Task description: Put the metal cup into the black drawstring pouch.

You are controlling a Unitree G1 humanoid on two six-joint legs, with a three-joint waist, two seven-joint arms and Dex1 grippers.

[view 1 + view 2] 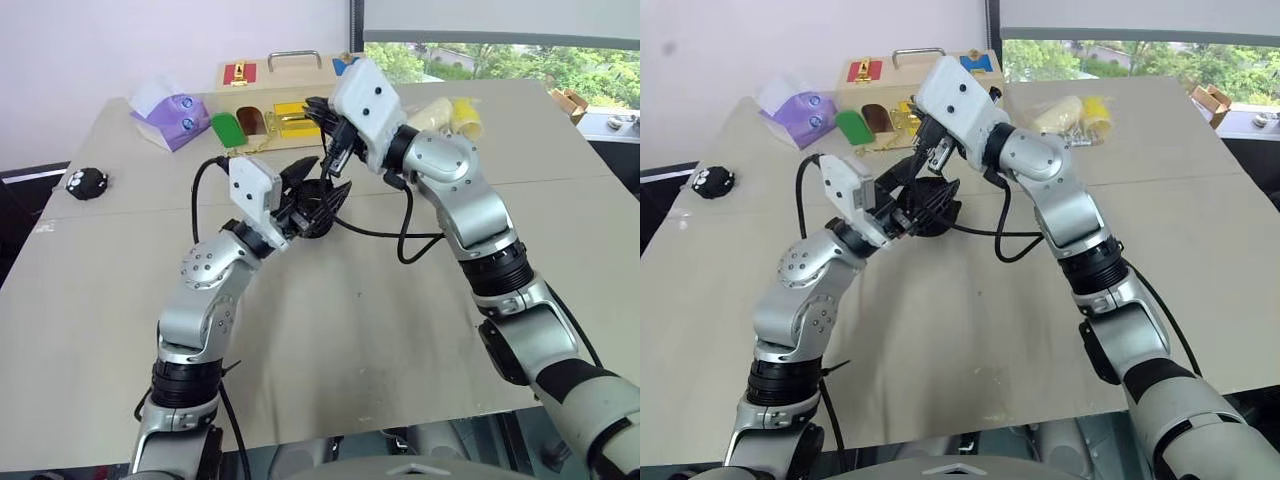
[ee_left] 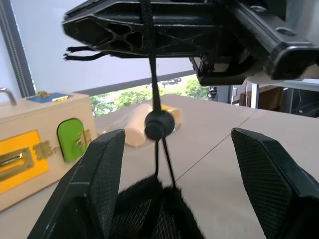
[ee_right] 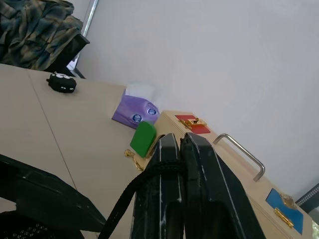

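Above the tabletop (image 1: 330, 350) your right pincer (image 3: 182, 149) was clamped on the cord (image 2: 155, 94), so the pouch (image 1: 318, 208) hung between the left pincer's (image 2: 174, 189) apart fingers; I could not see the cup.

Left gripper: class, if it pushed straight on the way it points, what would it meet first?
Probably the black drawstring pouch, which already sits between the left gripper's open jaws, hanging by its cord from the right gripper. The cord bead comes next; depth is uncertain.
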